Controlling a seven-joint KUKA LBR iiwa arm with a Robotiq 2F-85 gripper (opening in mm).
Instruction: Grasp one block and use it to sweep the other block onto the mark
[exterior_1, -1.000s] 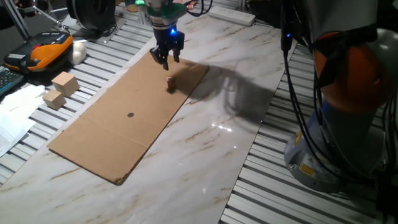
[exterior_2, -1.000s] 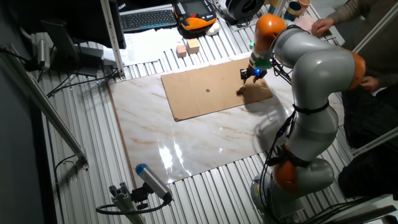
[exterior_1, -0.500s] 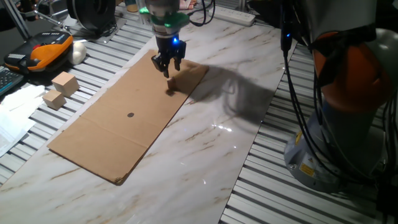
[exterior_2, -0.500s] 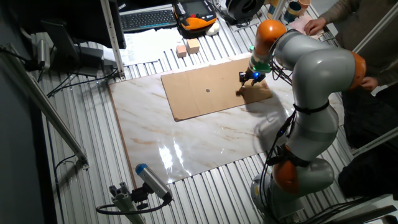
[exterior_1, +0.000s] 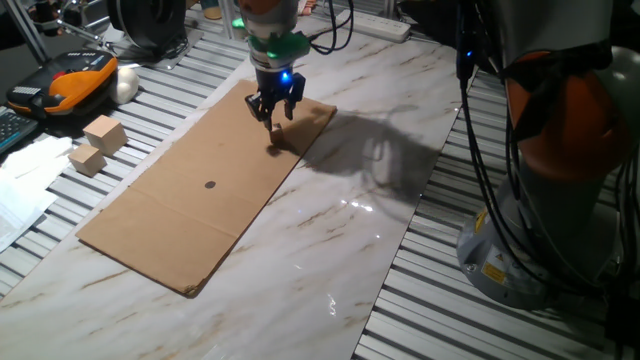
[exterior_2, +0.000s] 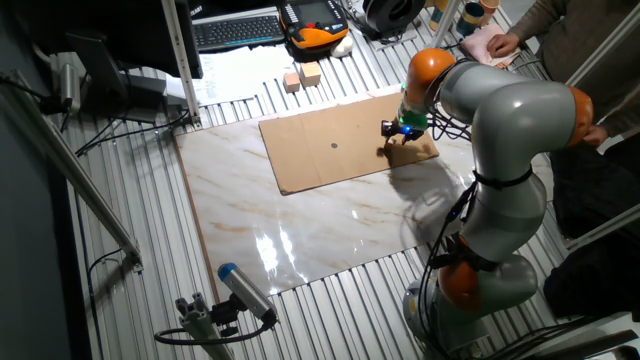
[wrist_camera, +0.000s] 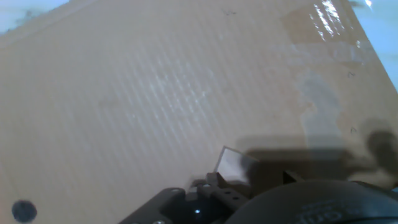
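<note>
The tiny tan cube (exterior_1: 275, 139) sits near the far right end of the brown cardboard sheet (exterior_1: 170, 205). It also shows in the other fixed view (exterior_2: 384, 149). My gripper (exterior_1: 274, 116) hangs low right over the cube with its fingers apart and nothing between them. The dark round mark (exterior_1: 209, 184) lies mid-sheet, well to the left of the cube, and also shows in the other fixed view (exterior_2: 333, 144) and the hand view (wrist_camera: 23, 210). In the hand view a small pale face (wrist_camera: 231, 165), probably the cube, lies just ahead of the dark gripper body.
Two larger pale wooden blocks (exterior_1: 104, 132) (exterior_1: 87, 159) lie on the slatted surface left of the sheet. An orange and black device (exterior_1: 72, 78) and a keyboard (exterior_2: 237, 30) are behind them. The sheet lies on a marble board (exterior_1: 330, 250). The robot base (exterior_1: 545, 200) stands at the right.
My gripper has moved down over the sheet's far end, from higher above the cube to low over it. The cube and the mark have not moved.
</note>
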